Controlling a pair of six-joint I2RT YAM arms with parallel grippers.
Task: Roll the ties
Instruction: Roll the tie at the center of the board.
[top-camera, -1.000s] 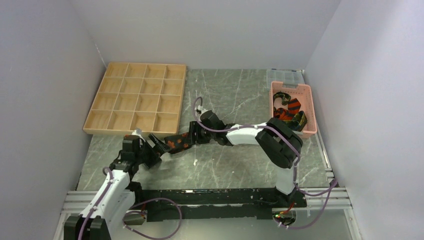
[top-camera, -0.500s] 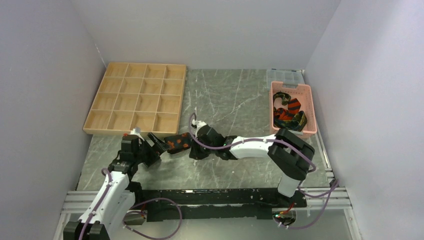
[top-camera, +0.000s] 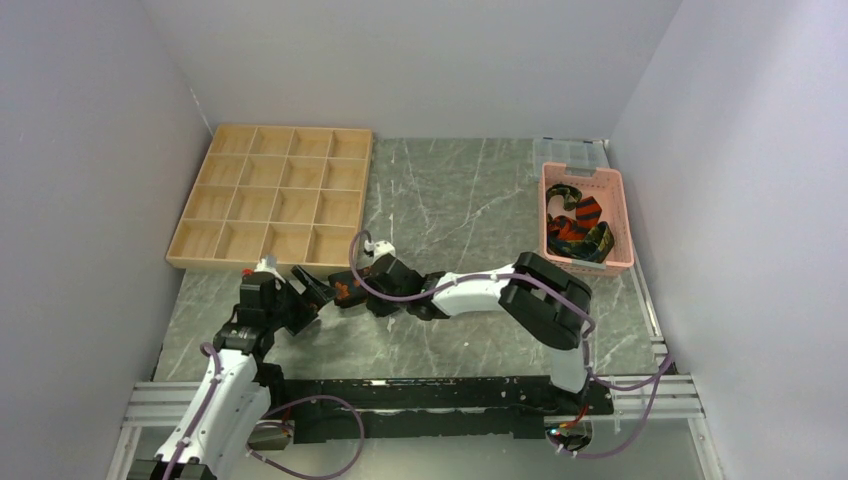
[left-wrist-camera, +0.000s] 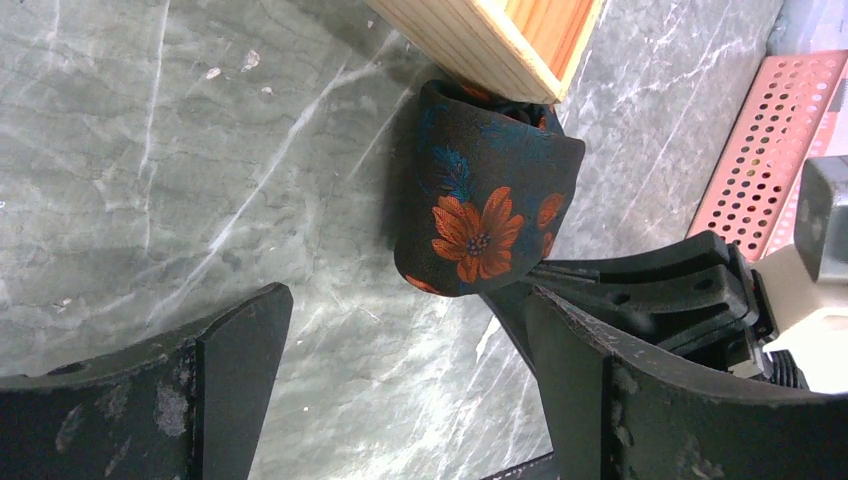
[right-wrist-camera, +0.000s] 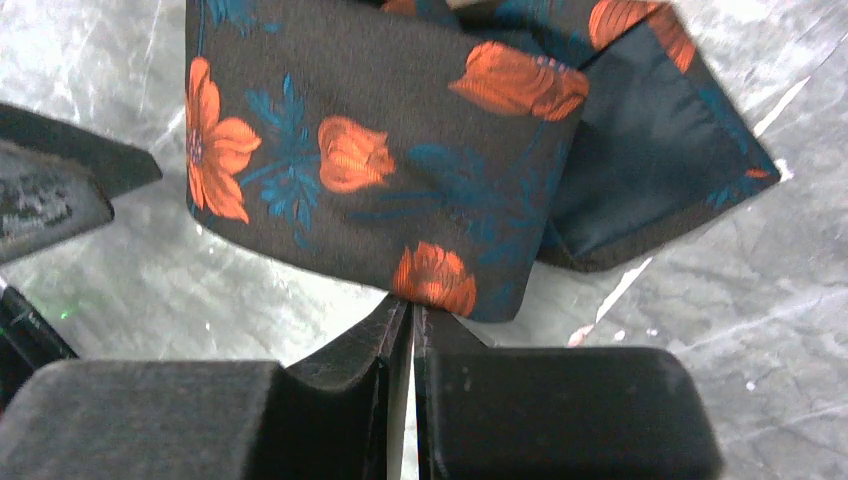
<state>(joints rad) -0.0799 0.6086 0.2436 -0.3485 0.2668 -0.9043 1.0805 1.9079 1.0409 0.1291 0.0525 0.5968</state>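
Grey marble tabletop (top-camera: 470, 190). My right pincer (right-wrist-camera: 410, 310) pressed together on edge of folded tie (left-wrist-camera: 480, 215); my left pincer (left-wrist-camera: 405, 315) spread, tie just right of its tips, long axis left-right.

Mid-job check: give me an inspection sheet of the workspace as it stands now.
Surface: grey veined table, no spills seen.
Job's things: floral tie folded beside the wooden tray; more ties in the pink basket.
Clutter: tray compartments empty; clear box behind the basket.
Tools: left tool open, short of the floral tie; right tool closed on its edge.
Cables: purple cables along both arms, one looping above the right wrist.
Surroundings: white walls on three sides.
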